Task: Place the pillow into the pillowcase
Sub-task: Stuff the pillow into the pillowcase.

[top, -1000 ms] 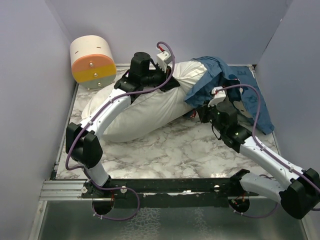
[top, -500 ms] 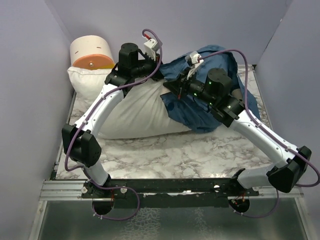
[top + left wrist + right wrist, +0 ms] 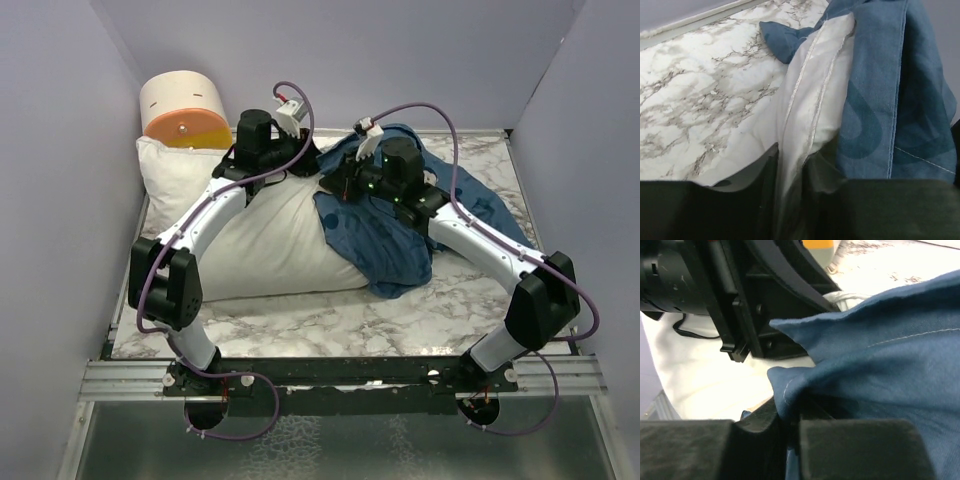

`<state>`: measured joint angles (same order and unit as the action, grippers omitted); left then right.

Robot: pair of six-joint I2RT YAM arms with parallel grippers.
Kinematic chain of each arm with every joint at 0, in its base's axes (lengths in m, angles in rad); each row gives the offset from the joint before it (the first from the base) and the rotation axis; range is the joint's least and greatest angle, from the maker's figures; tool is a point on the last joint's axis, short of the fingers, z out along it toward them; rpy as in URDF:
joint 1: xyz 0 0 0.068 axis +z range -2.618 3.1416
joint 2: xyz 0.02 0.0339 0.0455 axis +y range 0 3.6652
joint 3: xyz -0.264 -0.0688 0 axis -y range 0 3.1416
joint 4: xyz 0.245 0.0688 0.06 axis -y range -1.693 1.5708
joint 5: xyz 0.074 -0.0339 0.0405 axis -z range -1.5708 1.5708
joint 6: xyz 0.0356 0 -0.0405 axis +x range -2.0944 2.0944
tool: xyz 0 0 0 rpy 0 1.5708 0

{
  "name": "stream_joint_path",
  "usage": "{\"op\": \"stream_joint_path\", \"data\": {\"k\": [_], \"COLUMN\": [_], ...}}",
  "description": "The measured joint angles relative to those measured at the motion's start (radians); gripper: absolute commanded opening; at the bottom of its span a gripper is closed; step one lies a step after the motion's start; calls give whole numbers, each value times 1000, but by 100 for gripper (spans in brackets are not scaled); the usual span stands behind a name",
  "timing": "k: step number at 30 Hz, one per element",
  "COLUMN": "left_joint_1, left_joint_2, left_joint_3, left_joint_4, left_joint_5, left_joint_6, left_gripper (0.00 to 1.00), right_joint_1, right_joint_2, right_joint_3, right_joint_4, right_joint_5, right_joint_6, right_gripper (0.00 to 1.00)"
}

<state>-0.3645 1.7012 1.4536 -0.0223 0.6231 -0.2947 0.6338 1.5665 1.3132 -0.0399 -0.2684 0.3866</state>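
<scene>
From above, the pillow [image 3: 270, 235] lay across the left and middle of the marble table [image 3: 400, 310], one corner close to a cream and orange drum [image 3: 182, 110]. The pillowcase [image 3: 385, 240] covered the pillow's right end and spread loosely to the right. The left gripper [image 3: 305, 165] and the right gripper [image 3: 328, 187] met close together at the far edge, where white fabric and blue cloth joined. At the left wrist, the left gripper [image 3: 790, 165] stood narrow, pinching a seamed fold of the pillow [image 3: 810, 100], with the pillowcase [image 3: 890, 100] lying just beside it on the right. At the right wrist, the right gripper [image 3: 787, 420] was clamped on a bunched edge of the pillowcase [image 3: 880, 375], the left arm's black body close behind it over the pillow [image 3: 700, 375].
</scene>
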Motion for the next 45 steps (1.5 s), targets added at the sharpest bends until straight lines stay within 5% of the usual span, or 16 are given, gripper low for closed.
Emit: {"op": "stream_joint_path", "data": {"k": [3,6,10,14,20,24,28,36,45], "left_joint_1": [12,17,23,29,29,29,29,63,176], "left_joint_2": [-18,-93,-296,-501,-747,-850,-921,-793,-753], "left_joint_3": [-1,-24,-87,-119,-357,-539,-637,-583,-573], "left_joint_4": [-13,-39,-93,-137,-198,-301,-377,-361,-313], "left_joint_5": [-79,-216,-392,-472,-461,-502,-614,-719,-729], "left_joint_6": [17,61,125,150,103,68,45,23,22], "left_gripper": [69,83,84,81,85,97,99,99,99], "right_joint_1": [-26,-50,-67,-75,-75,-71,-39,0,1], "right_joint_2": [2,-2,-24,-124,-399,-556,-632,-564,-443], "right_joint_3": [-19,-48,-70,-130,-275,-404,-513,-542,-548], "right_joint_4": [50,99,124,124,140,128,12,-240,-271], "right_joint_5": [-25,-51,-94,-146,-233,-287,-232,95,256], "right_joint_6": [31,50,35,3,-42,-49,-51,-49,-27], "right_gripper": [33,55,85,97,96,90,79,64,47]}}
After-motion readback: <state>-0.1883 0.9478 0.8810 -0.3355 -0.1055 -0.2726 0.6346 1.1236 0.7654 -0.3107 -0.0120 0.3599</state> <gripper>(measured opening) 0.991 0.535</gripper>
